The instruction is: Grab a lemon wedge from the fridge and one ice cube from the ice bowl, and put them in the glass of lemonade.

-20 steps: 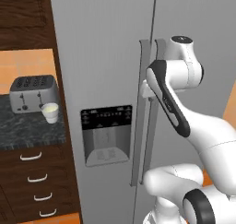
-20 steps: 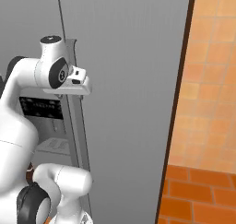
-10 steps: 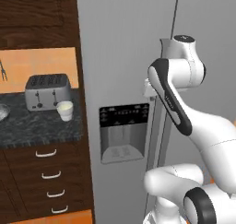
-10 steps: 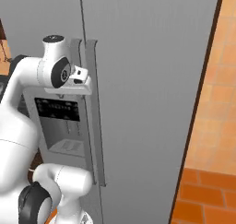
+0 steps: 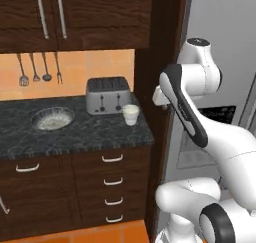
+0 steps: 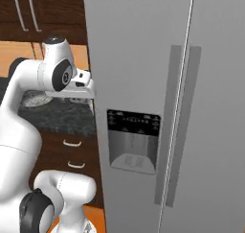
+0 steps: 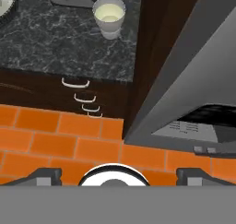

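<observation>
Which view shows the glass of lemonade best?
The hand view: the glass of lemonade is seen from above, its pale liquid plain. The left base view shows it small beside the toaster. In the right base view I cannot make it out.

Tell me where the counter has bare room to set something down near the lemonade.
Bare granite runs along the front edge of the counter, between the ice bowl and the glass of lemonade. It is crowded at the back right: the glass stands just in front of the toaster, by the dark panel beside the fridge. The gripper is open, holding nothing.
</observation>
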Tool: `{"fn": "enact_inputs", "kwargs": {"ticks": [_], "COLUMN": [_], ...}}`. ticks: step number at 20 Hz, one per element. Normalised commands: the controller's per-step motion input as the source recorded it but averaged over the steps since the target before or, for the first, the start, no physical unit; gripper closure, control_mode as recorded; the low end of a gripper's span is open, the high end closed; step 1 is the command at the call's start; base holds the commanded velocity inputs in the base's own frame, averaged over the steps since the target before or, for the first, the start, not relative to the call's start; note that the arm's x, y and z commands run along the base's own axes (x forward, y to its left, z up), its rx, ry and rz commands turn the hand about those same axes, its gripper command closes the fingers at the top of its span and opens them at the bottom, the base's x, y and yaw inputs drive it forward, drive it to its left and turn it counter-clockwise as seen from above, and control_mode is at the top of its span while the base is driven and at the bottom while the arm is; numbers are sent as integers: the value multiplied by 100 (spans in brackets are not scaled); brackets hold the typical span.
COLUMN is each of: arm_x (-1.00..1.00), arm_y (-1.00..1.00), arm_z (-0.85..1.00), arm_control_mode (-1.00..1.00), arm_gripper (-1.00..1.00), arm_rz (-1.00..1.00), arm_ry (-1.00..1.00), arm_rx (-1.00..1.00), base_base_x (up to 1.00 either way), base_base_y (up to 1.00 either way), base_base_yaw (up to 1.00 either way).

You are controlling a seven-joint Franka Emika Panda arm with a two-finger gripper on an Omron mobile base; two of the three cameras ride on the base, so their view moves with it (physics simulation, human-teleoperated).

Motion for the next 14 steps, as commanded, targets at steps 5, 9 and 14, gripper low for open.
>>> {"fn": "enact_inputs", "kwargs": {"ticks": [5,9,14], "arm_x": [0,0,0], "arm_y": [0,0,0], "arm_z": [0,0,0], "arm_control_mode": [100,100,100], "arm_gripper": [-100,-100,-100], "arm_rz": [0,0,0], "arm_ry": [0,0,0], "arm_rx": [0,0,0], "base_base_x": [36,37,60], "base_base_y": [100,80,34], "base_base_yaw": [0,-3,-7]}}
